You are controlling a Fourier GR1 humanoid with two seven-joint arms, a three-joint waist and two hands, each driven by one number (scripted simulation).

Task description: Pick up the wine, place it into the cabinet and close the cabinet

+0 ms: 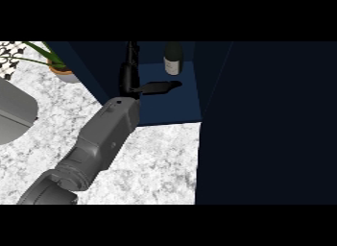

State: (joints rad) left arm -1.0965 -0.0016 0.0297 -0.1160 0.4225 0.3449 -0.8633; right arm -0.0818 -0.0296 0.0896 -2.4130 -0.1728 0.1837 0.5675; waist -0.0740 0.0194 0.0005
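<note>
Wine: I am seeing the wine (173,60) standing upright inside the cabinet (188,103), apart from my robot hand.
Left robot hand (132,79): released, fingers straight, reaching inside the cabinet.
Right robot hand: not showing.
Remaining: I am judging the door (277,125) open, closing pending.

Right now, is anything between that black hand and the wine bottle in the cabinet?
Nothing: in the head view only bare blue cabinet floor separates the left hand from the wine bottle.
</note>
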